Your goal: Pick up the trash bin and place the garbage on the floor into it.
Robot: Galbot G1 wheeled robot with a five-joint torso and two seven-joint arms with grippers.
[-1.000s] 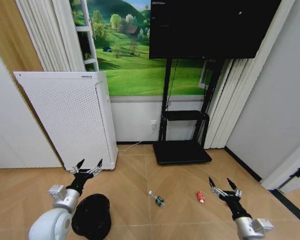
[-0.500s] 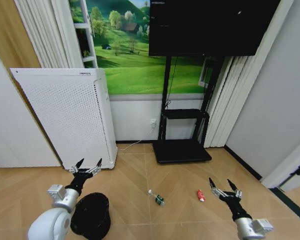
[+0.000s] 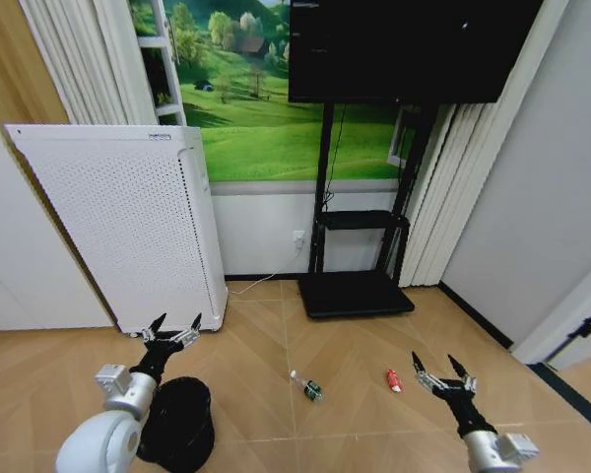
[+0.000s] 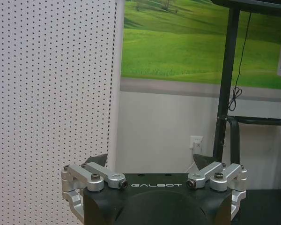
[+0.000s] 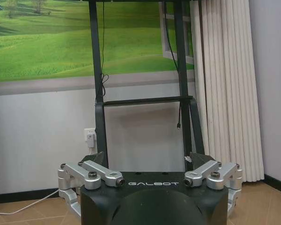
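Trash bin (image 3: pixel 179 424): small black mesh, round, upright on wood floor, near the floor's left side w/ open top up. Clear bottle w/ green label (image 3: pixel 307 387) lies on its side mid-floor, well apart from bin. Red piece (image 3: pixel 394 379) lies further right, apart from bottle.

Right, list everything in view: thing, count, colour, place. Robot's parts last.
trash bin: one, black mesh, on the floor under the left arm
bottle: one, clear with green label, lying on the floor mid-room
red piece: one, red, on the floor, to the left of the right gripper
appliance: one, white perforated, standing at the left wall
TV stand: one, black, against the back wall, carrying a dark screen
landscape mural: one, green, on the back wall
curtains: white, right of the stand
left gripper: open, held above the bin
right gripper: open, held above the floor
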